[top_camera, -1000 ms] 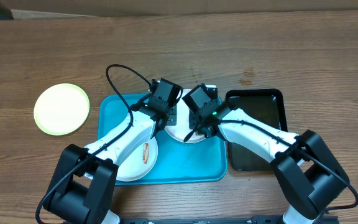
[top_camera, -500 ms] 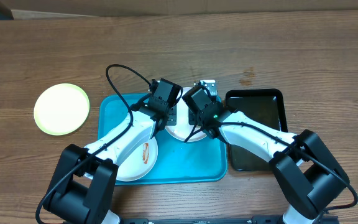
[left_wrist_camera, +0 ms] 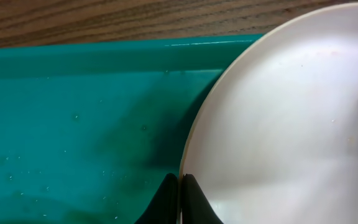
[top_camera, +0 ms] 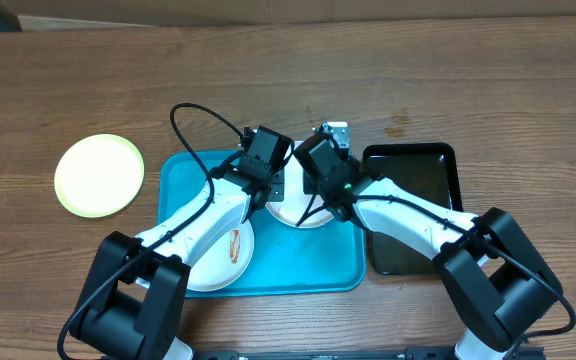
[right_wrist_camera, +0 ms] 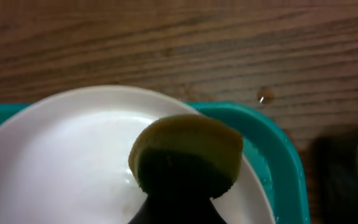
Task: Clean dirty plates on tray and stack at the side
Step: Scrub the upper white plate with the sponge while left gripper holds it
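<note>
1. Pinching the rim of a white plate [left_wrist_camera: 278,124] tight in the nearly closed jaws of the left gripper [left_wrist_camera: 180,193].
2. Squeezing a yellow-green sponge [right_wrist_camera: 185,152] in the jaws of the right gripper [right_wrist_camera: 178,190], over that same plate.
3. Resting that plate at the back edge of the blue tray [top_camera: 308,265].
4. Lying at the tray's front left corner: a second white plate [top_camera: 218,262] with a red-brown smear.
5. Sitting near the tabletop's left edge: a yellow-green plate [top_camera: 99,175].
</note>
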`<act>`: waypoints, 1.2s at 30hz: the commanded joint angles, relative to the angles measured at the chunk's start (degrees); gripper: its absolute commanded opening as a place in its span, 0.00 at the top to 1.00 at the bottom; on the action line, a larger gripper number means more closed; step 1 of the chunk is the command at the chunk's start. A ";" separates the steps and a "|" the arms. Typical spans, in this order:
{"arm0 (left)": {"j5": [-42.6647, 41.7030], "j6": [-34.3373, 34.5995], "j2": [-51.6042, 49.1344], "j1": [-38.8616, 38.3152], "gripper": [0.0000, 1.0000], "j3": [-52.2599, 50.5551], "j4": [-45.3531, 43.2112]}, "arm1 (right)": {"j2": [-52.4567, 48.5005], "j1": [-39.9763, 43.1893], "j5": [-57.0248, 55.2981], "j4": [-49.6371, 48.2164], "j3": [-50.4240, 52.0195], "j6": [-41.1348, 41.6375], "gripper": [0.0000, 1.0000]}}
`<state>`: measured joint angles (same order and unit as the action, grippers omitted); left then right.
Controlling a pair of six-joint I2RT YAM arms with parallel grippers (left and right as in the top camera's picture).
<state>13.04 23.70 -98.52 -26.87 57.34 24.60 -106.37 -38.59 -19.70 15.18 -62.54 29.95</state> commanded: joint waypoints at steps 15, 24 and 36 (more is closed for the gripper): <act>0.00 0.48 -0.66 0.22 0.96 -0.66 -0.02 | -0.15 7.06 18.45 2.56 0.26 2.08 0.96; 0.00 0.50 -0.66 0.22 0.96 -0.66 0.00 | -0.15 5.49 26.32 1.25 0.24 4.63 0.96; 0.00 0.50 -0.66 0.24 0.96 -0.66 -0.04 | 4.15 7.61 30.75 0.22 -1.33 4.35 0.96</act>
<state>12.86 23.68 -98.52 -26.87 57.34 24.60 -105.97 -31.57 9.87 14.41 -62.52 34.30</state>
